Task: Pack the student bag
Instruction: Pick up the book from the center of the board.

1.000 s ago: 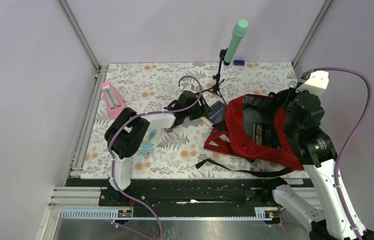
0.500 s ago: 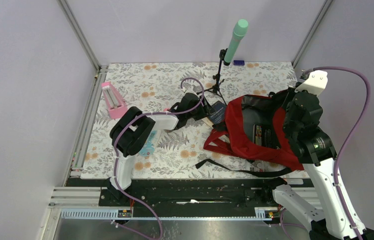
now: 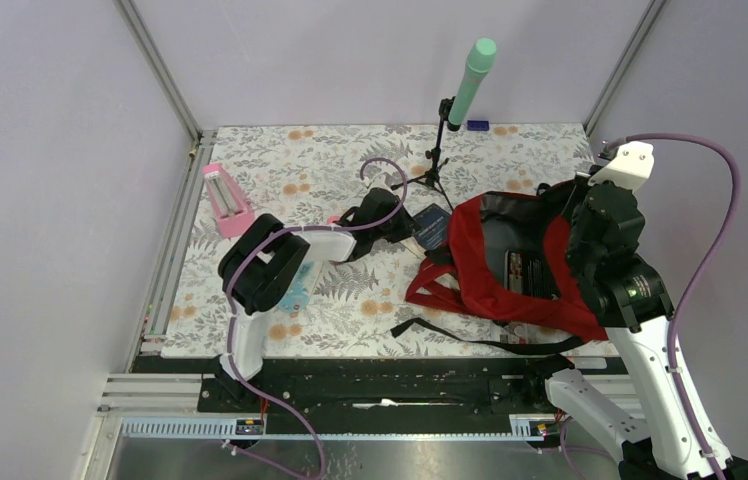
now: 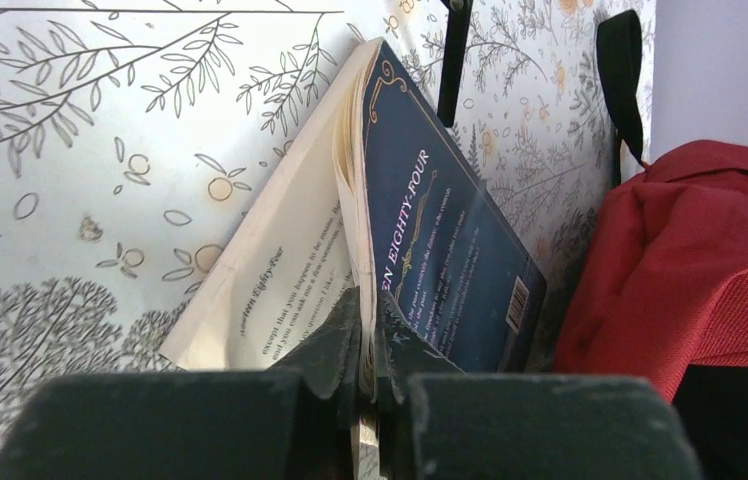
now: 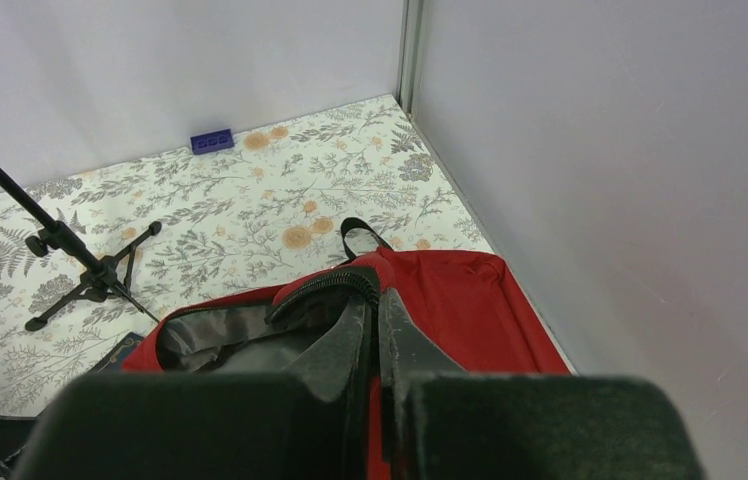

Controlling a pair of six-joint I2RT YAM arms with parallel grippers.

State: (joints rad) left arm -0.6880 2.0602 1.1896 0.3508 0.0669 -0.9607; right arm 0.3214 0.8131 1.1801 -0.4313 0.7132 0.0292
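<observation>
Your left gripper [image 4: 368, 348] is clamped on the near edge of the book [image 4: 445, 250]. It pinches the dark blue cover, perhaps with a few pages, while the rest of the block splays open onto the table [image 3: 290, 180]. Your right gripper [image 5: 375, 320] is closed on the black rim of the bag [image 5: 460, 300], which lies on the right side of the table with its mouth gaping upward. That hold looks meant to keep the opening wide and raised, so the book can slide in from the left. The top view shows that the book sits just left of the bag's mouth, near the tripod [image 3: 437, 165]. It also shows a flat pack [image 3: 528, 272] already lying inside. Neither wrist camera shows that pack. Only the left wrist view reveals that the book is caught by its cover and not held shut, so it may well fan open when lifted. Only the right wrist view shows the fingers meeting on the rim, which the arm hides from above.
</observation>
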